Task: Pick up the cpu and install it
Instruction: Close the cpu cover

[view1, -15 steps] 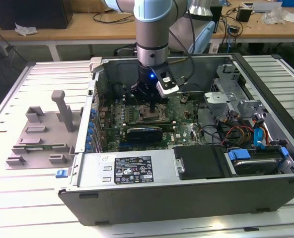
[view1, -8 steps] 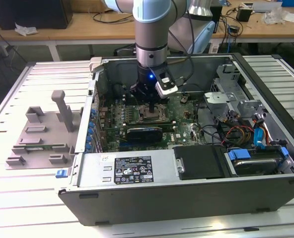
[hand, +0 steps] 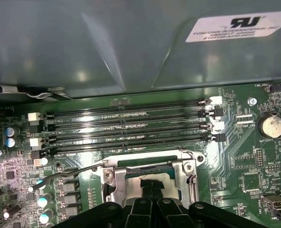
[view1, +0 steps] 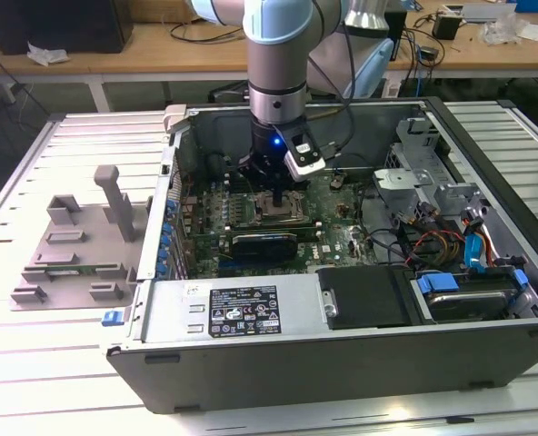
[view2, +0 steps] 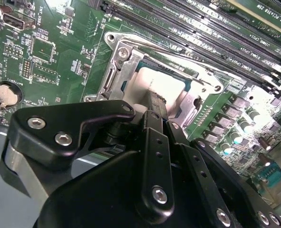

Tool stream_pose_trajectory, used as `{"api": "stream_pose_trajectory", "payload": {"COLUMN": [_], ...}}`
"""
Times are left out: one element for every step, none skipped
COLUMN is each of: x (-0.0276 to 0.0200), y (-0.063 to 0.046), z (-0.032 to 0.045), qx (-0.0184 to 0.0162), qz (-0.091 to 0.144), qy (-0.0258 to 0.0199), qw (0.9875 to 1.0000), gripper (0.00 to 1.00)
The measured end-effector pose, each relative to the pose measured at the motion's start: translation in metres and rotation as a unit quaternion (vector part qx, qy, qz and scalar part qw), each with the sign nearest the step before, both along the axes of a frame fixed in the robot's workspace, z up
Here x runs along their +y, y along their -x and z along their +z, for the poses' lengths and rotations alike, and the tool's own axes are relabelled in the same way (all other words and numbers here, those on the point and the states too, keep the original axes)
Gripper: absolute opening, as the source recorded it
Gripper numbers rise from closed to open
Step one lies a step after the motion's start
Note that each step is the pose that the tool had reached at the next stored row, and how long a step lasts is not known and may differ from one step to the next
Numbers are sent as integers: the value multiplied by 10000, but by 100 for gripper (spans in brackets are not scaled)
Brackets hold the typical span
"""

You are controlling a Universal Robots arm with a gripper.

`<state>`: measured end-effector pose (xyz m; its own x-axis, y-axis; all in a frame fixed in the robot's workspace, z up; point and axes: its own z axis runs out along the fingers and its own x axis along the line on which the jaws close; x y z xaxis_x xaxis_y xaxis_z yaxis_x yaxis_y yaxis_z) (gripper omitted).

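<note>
Pale slatted table (view1: 33, 381), open computer case (view1: 342, 363) lying on it, grey tray (view1: 69, 263) with blocks just beside

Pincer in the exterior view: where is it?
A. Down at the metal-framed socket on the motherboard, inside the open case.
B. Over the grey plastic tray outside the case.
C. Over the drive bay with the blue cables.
A: the pincer reaches down to the socket on the green motherboard inside the open case.

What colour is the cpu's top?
Shiny silver-grey; the cpu shows best in the second wrist view.
</note>
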<state>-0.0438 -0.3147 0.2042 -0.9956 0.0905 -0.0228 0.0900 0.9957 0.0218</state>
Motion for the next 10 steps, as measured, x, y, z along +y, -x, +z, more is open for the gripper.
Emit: {"api": "stream_pose_trajectory", "payload": {"x": [0, 0, 1, 2, 3, 4, 4, 4, 3, 4], "y": [-7, -9, -10, -10, -10, -11, -12, -13, -17, -25], "z": [-2, -6, -8, -11, -14, -14, -14, -14, -14, -14], "qx": [0, -1, -1, 0, -1, -1, -1, -1, 0, -1], "qz": [4, 9, 10, 11, 11, 10, 10, 10, 11, 11], "qy": [1, 1, 1, 1, 0, -1, -1, -1, 0, 0], "qw": [10000, 10000, 10000, 10000, 10000, 10000, 10000, 10000, 10000, 10000], "gripper": [11, 11, 11, 11, 11, 11, 11, 11, 11, 11]}}
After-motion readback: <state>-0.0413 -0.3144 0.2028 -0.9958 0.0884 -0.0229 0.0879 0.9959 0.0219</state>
